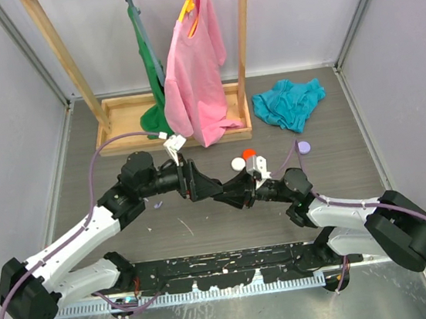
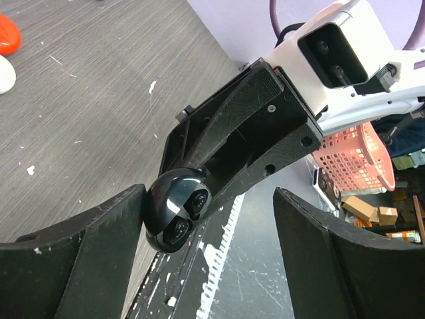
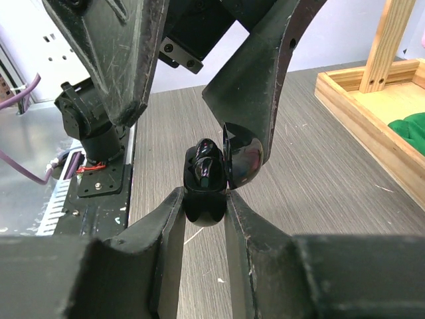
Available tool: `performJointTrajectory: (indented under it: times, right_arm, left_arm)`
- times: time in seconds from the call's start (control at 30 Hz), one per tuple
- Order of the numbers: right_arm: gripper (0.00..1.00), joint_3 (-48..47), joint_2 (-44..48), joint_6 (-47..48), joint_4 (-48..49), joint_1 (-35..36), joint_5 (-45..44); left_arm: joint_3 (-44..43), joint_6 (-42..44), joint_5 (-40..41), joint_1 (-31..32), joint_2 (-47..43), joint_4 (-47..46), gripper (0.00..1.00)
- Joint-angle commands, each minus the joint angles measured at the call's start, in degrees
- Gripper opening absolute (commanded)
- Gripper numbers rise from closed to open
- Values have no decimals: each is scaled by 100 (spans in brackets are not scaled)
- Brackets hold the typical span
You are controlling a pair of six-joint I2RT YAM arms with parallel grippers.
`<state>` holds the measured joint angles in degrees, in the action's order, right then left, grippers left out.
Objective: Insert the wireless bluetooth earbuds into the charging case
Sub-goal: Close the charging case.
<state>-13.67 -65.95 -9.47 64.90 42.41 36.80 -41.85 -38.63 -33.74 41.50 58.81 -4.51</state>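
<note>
A: Where's the charging case (image 3: pixel 204 186)? Overhead hides it.
B: Above mid-table. Right wrist: right gripper (image 3: pixel 203 197) clamps it, lid open. Left wrist: left gripper (image 2: pixel 209 194) gapes, one finger (image 2: pixel 99 239) touching it.

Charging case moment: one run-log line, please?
right gripper: shut on charging case | lid: open | black earbuds: inside case | left gripper: open, finger by lid

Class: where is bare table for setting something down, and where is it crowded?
Free: table between teal cloth and right arm; also between left arm and black rail. Crowded: centre, around the held black case, red case and white case.
</note>
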Motion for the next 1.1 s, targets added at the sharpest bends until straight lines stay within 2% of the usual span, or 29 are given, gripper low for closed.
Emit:
performJointTrajectory:
  times: [0.0, 0.2, 0.37, 0.67, 0.73, 0.83, 0.97, 1.07]
  right_arm:
    - [1, -193, -27, -67, 147, -5, -30]
    - [1, -179, -34, -159, -194, -7, -134]
    - [1, -123, 38, -263, -658, -7, -352]
    - [1, -797, 179, -526, -3630, -158, -1219]
    - [1, -831, 133, -741, -3925, -341, -1210]
    - [1, -775, 76, -1131, -4182, -771, -1230]
    - [1, -893, -170, -1372, -4683, -1468, -1213]
    - [5, -986, -442, -1453, -4742, -1915, -826]
  left_arm:
    - [-32, -75, -403, -28, -142, -528, 77]
    - [-47, 45, -401, -27, -382, -405, 75]
    - [-159, 362, 9, -71, -589, 195, 76]
    - [-1196, 1464, 2664, -215, -854, 3363, 86]
    - [-1455, 1700, 3122, -238, -857, 3876, 87]
    - [-1828, 2099, 3639, -272, -870, 4499, 93]
    - [-1966, 2527, 4523, -313, -994, 4865, 98]
    - [-1991, 2686, 4903, -309, -1082, 5050, 99]
